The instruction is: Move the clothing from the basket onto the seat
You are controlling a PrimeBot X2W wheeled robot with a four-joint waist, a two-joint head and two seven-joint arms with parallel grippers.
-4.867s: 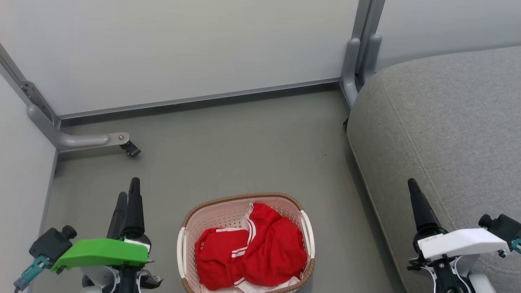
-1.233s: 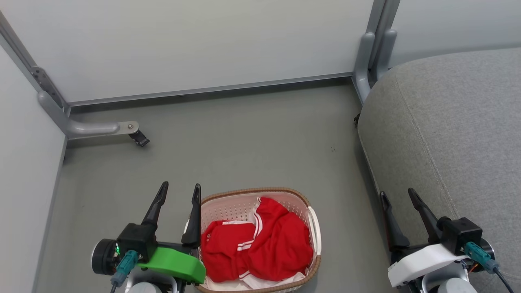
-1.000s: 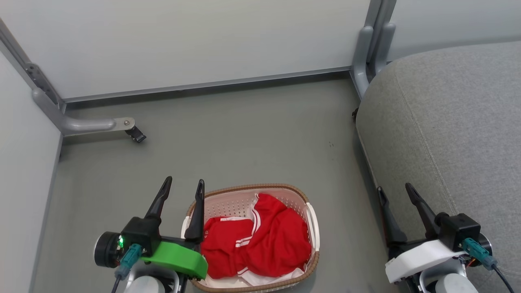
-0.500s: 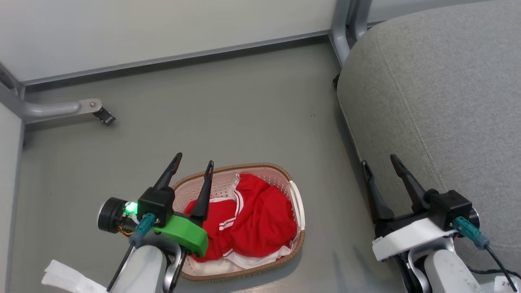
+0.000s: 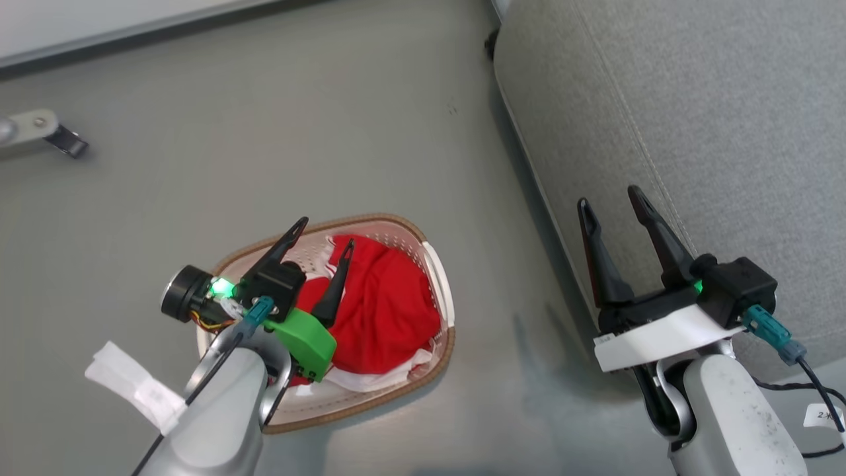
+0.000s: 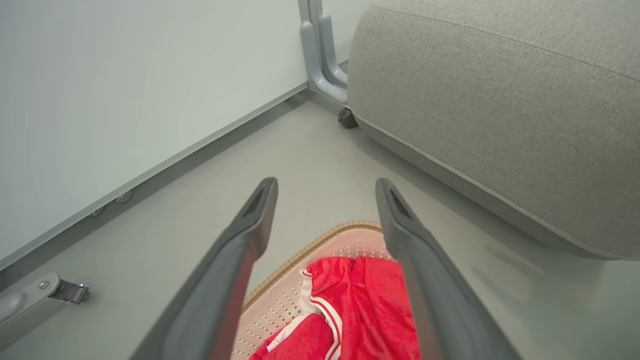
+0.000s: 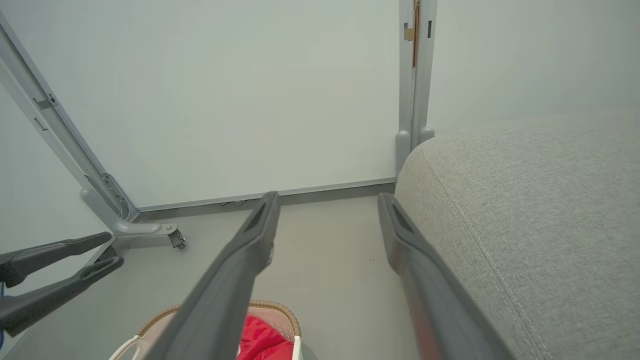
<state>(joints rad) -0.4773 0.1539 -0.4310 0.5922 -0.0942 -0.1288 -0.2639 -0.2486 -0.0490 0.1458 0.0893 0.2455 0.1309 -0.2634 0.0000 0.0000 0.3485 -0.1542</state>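
Red clothing [image 5: 386,311] sits in the basket [image 5: 449,344], with the seat [image 5: 694,99] at its 2 o'clock. Left gripper [image 5: 326,231] hovers spread wide over the basket. Right gripper [image 5: 609,196] is also wide and empty, beside the seat.

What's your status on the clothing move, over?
Left gripper above the basket, jaws open, empty. Right gripper open beside the seat. Clothing in the basket. Nothing seen in the way.
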